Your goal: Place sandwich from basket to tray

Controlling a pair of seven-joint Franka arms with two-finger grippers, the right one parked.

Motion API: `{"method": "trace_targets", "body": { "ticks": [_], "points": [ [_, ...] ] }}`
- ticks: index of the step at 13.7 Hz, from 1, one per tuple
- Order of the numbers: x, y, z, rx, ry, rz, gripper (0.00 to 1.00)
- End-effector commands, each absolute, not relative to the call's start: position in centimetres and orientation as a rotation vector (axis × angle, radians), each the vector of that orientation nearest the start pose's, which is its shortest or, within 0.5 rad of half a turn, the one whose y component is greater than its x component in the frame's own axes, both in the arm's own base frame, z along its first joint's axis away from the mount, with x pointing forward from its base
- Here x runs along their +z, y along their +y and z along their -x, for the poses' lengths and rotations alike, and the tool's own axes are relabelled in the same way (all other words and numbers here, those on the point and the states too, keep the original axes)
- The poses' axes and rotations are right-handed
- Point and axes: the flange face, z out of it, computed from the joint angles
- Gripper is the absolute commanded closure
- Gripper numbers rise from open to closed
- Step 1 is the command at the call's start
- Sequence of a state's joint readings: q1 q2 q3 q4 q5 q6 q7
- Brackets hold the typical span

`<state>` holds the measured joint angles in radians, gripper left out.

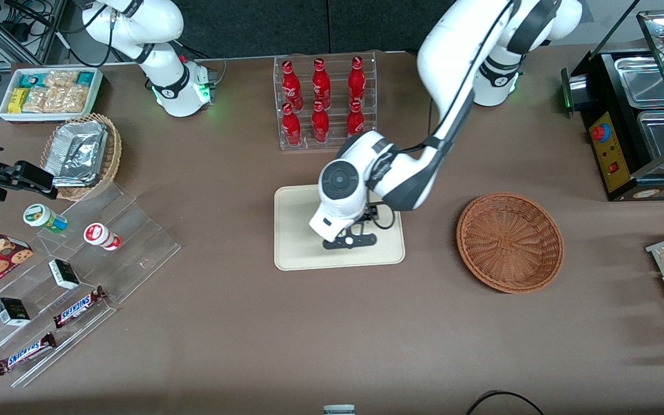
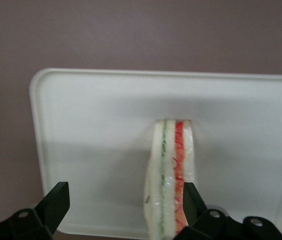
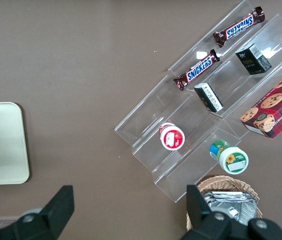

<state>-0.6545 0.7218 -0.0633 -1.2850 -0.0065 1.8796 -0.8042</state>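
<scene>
- The sandwich point(image 2: 169, 180) is a pale bread wedge wrapped in clear film, showing a green stripe and a red-orange stripe along its cut edge. It stands on edge on the tray, touching one dark finger point(image 2: 189, 202) of the gripper point(image 2: 123, 205); the other finger stands well apart from it, so the fingers are spread.
- The tray point(image 1: 297, 253) is flat, cream-coloured and rectangular, with rounded corners and a low rim. It lies on the brown counter point(image 1: 251, 334), nearer the front camera than the rack of red bottles.
- The basket point(image 1: 509, 242) is a round, shallow, reddish-brown wicker bowl. It sits upright beside the tray, toward the working arm's end, and holds nothing.
</scene>
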Motion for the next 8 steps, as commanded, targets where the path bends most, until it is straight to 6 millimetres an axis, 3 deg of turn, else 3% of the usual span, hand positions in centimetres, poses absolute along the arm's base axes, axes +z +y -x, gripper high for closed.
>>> {"method": "trace_targets", "body": {
  "ticks": [1, 5, 8],
  "points": [
    [34.6, -42.8, -57.4, 0.192, -0.203, 3.085, 0.00],
    [37.5, -36.8, -60.0, 0.201, -0.204, 3.095, 0.00],
    [39.0, -30.6, -61.9, 0.206, -0.193, 3.106, 0.00]
  ]
}}
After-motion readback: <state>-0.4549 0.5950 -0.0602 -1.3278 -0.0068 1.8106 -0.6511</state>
